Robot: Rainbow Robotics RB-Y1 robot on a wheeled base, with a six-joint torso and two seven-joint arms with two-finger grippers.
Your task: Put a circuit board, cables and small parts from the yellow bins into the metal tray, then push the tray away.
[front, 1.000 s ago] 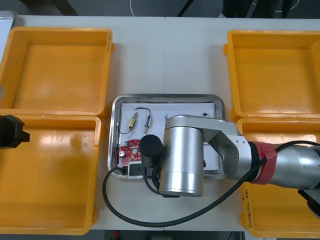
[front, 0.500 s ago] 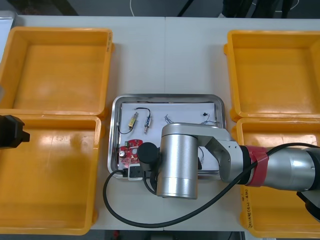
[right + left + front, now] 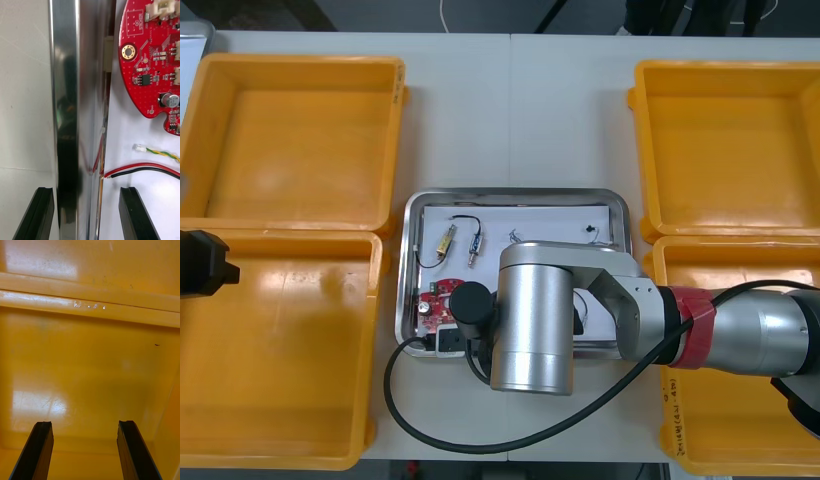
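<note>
**A:** Where's the right gripper (image 3: 87,192) at?

**B:** Down at the near edge of the shiny rectangular metal tray (image 3: 65,93). The claw is spread wide and gripping nothing. It straddles the tray wall, with one black finger (image 3: 41,210) outside over the light table (image 3: 22,75) and the other inside over the white liner.

**A:** And the board?

**B:** The round red circuit board (image 3: 153,56) lies flat in the tray's near-left corner, close to the wall. A red and black cable (image 3: 142,169) and a thin yellow-green twisted cable (image 3: 161,153) lie between it and the inner finger. Small metal parts (image 3: 476,247) sit farther back.

**A:** Left gripper (image 3: 84,425)?

**B:** Parked over the near-left yellow plastic bin (image 3: 90,371), fingers wide apart, nothing between them.
</note>
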